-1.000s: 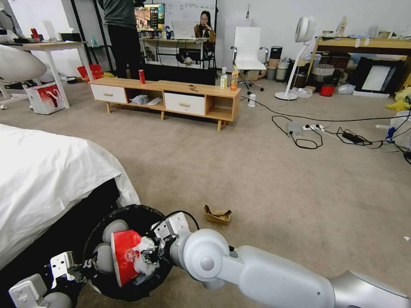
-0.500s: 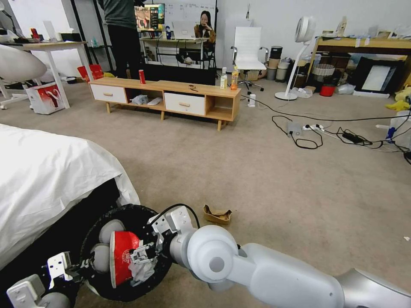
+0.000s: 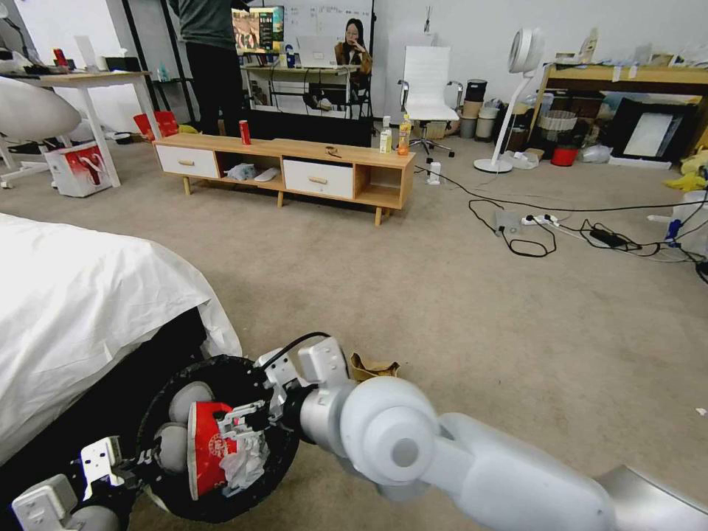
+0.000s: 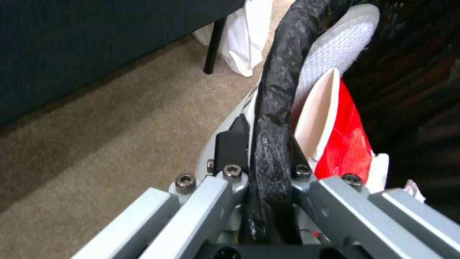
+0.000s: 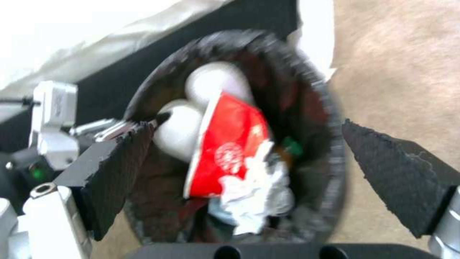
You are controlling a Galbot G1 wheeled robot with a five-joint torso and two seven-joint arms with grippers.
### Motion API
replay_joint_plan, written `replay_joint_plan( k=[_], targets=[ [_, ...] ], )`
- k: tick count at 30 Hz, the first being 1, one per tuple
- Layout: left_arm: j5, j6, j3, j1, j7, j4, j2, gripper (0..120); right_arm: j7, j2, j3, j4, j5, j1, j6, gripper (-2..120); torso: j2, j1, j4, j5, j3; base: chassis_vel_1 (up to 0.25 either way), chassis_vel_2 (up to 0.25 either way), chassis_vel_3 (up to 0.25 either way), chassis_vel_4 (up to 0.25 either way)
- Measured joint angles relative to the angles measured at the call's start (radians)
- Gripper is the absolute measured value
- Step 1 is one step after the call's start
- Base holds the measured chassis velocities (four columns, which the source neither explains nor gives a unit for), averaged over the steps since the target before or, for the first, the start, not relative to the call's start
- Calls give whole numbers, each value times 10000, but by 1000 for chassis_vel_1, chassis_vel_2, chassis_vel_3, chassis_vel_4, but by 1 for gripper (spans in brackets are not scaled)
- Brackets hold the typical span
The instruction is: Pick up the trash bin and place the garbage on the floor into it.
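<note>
One trash bin sits low beside the bed, holding a red-white crushed cup and crumpled tissue. The left gripper clamps its rim; the right gripper hovers above, jaws wide. A cardboard tray lies on the floor nearby.

My head camera looks forward and down over the floor, taking in the far room and, close below, the bin beside the bed. My left wrist camera sits right against the bin's rim, looking along it past my left tool. My right wrist camera looks straight down into the same bin from just above, between my right tool's fingers; all three views share the red cup.
</note>
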Motion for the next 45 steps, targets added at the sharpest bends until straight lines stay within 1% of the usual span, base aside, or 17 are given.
replay_joint_plan(
  k=[2,3,8,10,12,14,15,16,17,20,22,24,28,33,37,39,45],
  targets=[
    [-6,0,-49,0,3,27,38,3,-480,-703,757,323,-153,-395,296,100,-1,0,0,0,0,0,0,0,0],
    [-6,0,-49,0,3,27,38,3,-480,-703,757,323,-153,-395,296,100,-1,0,0,0,0,0,0,0,0],
    [-21,0,-108,41,7,29,85,3,-1986,-1641,1990,543,-1161,-1200,1307,100,0,0,-3,1,0,0,0,0,0],
    [-33,1,-151,87,12,24,116,3,-3405,-2273,3339,613,-2430,-2156,2437,100,0,0,-1,2,0,0,0,0,0],
    [-37,0,-155,95,12,19,118,3,-3631,-2364,3578,613,-2691,-2341,2656,100,0,0,-1,3,0,0,0,0,0],
    [-54,1,-186,136,17,-14,121,3,-4612,-2716,4892,620,-4160,-3440,3876,100,0,0,-7,4,0,0,0,0,0],
    [-54,1,-186,136,17,-14,121,3,-4612,-2716,4892,620,-4160,-3440,3876,100,0,0,-7,4,0,0,0,0,0],
    [-56,1,-200,169,20,-35,110,3,-4859,-2800,5265,635,-4864,-3918,4493,100,0,0,-1,2,-1,0,0,0,0],
    [-56,1,-200,169,20,-35,110,3,-4859,-2800,5265,635,-4864,-3918,4493,100,0,0,-1,2,-1,0,0,0,0],
    [-42,2,-233,288,21,-144,49,3,-5425,-2897,6049,423,-7056,-5047,6120,100,0,0,0,1,-1,0,0,0,0],
    [-41,1,-235,294,22,-151,46,3,-5474,-2895,6139,409,-7206,-5144,6215,100,0,0,0,1,0,0,0,0,0],
    [6,1,-259,421,41,-230,-4,3,-5726,-2851,7127,370,-8418,-5942,6874,100,0,0,0,0,0,0,0,0,0],
    [26,2,-269,495,67,-298,-53,3,-5873,-2794,8016,359,-9333,-6597,7340,100,0,0,2,1,-1,0,0,0,0],
    [305,3,-186,634,210,-416,-165,3,-6229,-2652,9591,83,-11323,-8154,8504,100,0,0,-2,2,-1,0,0,0,0],
    [492,2,-116,640,250,-471,-235,3,-6237,-2489,10156,151,-12184,-9231,8856,100,0,0,-1,3,-1,0,0,0,0],
    [643,2,-84,663,298,-490,-281,3,-6221,-2134,10602,449,-12965,-10183,8914,100,0,0,-3,0,-1,0,0,0,0],
    [725,3,-75,751,329,-575,-350,3,-6167,-1372,11100,718,-14331,-11585,9029,100,0,0,1,0,-1,0,0,0,0]
  ],
)
